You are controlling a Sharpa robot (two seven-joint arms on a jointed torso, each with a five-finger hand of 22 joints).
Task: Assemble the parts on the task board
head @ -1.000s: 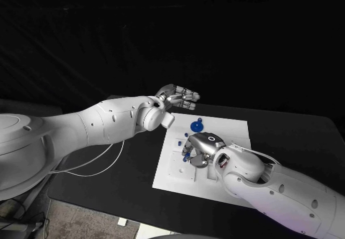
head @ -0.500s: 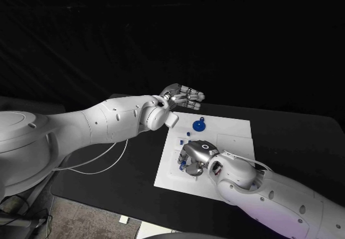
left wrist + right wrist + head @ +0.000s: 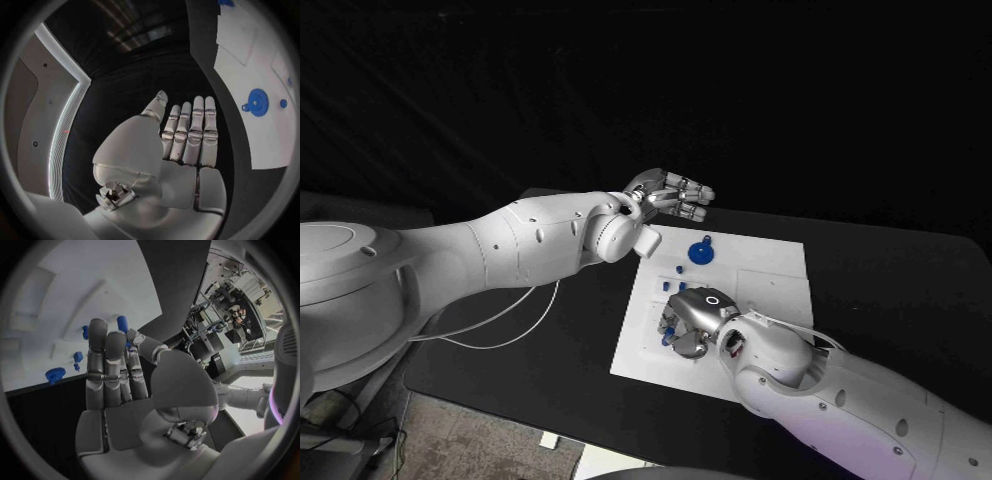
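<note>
1. Task board (image 3: 769, 290): white plate on the black table (image 3: 906, 290), directly beneath the right hand.
2. Right hand (image 3: 689, 318): low over the board's near-left part; fingers closed around a small blue part.
3. Small blue parts (image 3: 80, 357): beside and just beyond the right hand's fingertips (image 3: 98, 329).
4. Round blue part (image 3: 700, 252): between the two hands.
5. Left hand (image 3: 669, 195): raised beyond the board's far-left corner, fingers straight, holding nothing.

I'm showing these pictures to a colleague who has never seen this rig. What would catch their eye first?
Probably the white task board, bright against the black table, with the right hand low over its near-left part among small blue parts. Next, the left hand raised beyond the board's far-left corner, holding nothing, and the round blue part lying near the board's far edge.
</note>
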